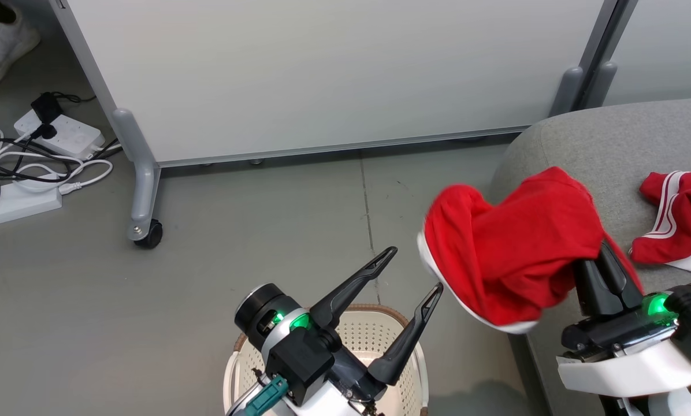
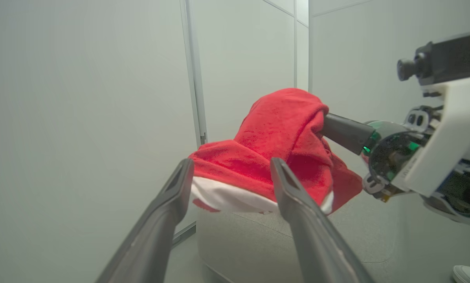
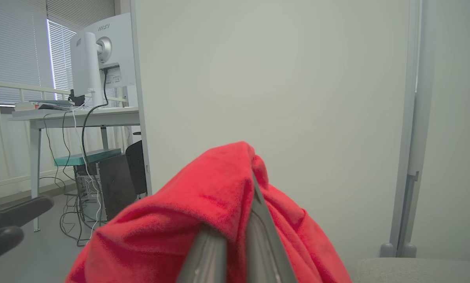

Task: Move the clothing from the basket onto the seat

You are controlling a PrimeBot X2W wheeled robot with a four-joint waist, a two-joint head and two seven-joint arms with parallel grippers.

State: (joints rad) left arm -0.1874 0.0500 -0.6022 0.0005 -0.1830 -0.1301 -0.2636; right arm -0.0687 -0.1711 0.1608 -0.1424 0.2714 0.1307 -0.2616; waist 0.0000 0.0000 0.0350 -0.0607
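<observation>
Clothing (image 1: 507, 254): hanging in a red bunch off right claw (image 1: 602, 271), draping over fingers pinching tight together on the cloth, white lining sagging on the side facing left claw (image 1: 415, 269). Hovering at the rounded corner of grey seat (image 1: 611, 138); touching it or not, unable to tell. Lying on that seat just beyond right claw's outer side, apart from it: second red garment (image 1: 675, 219) with white stripes.

Left claw: standing spread wide, gripping nothing, pointing at the held bunch from just beside it.

Stretching ahead of both claws: grey floor (image 1: 264, 231), running up to pale partition panel (image 1: 334, 75) standing on a castor (image 1: 149, 236). Leaving open floor between left claw and panel. Lying well off left claw's outer side: white power strips (image 1: 62, 136) and tangled cables (image 1: 10, 167), with a pale shoe (image 1: 2, 43) beyond them.

Sitting directly beneath left claw: basket (image 1: 363, 338), showing perforated cream inside and brown rim, much of its inside hiding behind the arm.
</observation>
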